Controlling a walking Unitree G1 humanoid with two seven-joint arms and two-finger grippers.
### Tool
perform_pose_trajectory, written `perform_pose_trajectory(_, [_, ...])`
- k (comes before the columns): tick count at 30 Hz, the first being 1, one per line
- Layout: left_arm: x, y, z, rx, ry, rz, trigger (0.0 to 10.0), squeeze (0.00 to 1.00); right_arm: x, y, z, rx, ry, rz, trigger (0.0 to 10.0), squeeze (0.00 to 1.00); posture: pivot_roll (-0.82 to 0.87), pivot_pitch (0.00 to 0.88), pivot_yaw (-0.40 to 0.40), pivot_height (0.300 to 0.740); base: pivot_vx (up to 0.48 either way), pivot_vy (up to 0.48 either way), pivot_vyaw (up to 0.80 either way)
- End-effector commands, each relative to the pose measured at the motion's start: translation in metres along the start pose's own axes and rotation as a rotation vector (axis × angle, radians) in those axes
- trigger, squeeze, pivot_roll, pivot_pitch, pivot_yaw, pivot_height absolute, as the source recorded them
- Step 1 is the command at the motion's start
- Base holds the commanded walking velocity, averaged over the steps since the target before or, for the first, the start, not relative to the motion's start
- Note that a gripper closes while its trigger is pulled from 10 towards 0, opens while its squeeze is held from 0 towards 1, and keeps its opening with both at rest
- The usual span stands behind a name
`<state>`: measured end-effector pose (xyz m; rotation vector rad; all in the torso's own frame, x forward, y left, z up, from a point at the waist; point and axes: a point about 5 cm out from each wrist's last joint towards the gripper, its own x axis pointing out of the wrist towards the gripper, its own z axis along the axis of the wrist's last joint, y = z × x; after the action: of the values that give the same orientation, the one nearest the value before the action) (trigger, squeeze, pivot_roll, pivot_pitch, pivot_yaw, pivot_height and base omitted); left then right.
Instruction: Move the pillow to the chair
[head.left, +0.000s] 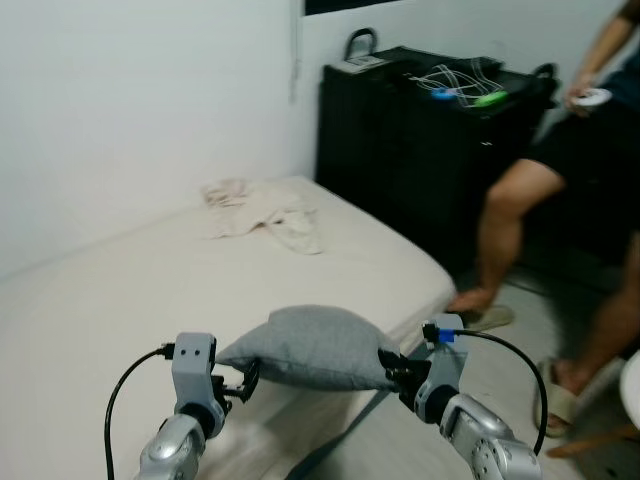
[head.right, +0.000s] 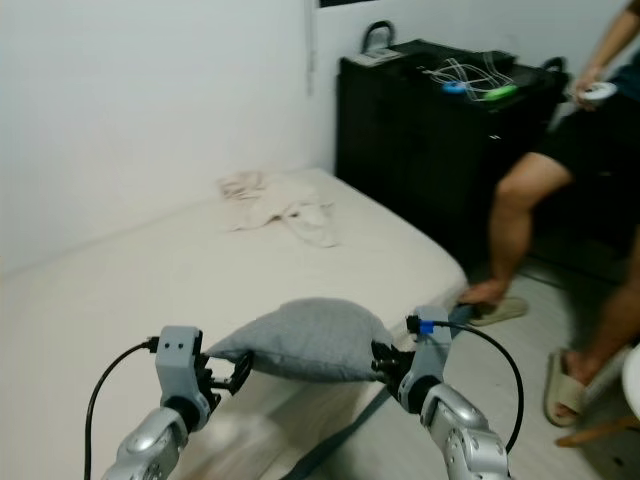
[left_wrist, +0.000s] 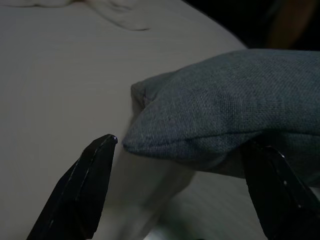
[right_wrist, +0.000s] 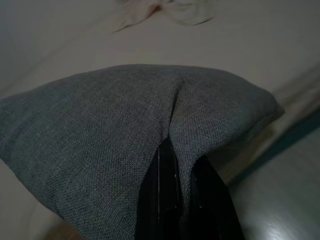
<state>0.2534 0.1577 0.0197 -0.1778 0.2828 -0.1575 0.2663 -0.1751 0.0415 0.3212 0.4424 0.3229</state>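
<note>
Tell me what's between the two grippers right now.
The grey fabric pillow spans the gap in the left eye view: the right gripper pinches one end, and the open left gripper brackets the other corner.

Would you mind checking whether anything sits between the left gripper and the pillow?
Nothing visible does. The left gripper is open, with the corner of the pillow already between its fingers. The right gripper is shut on the pillow's other end.

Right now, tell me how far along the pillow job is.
Done: the right hand has pinched one edge of the pillow. In hand: the left hand is open around the opposite corner, not closed, and the pillow is held up in the air near the bed edge. Left: close and carry it to the chair.
</note>
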Motion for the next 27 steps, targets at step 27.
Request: perform_pose_trajectory(27, [-0.0002, 0.0039, -0.0031, 0.033, 0.035, 0.018, 10.0, 0.00, 0.0004, 0.0003, 0.0012, 0.004, -0.014, 0.004, 10.0, 0.00, -0.03, 0.002, -0.019, 0.740, 0.000, 0.000, 0.00])
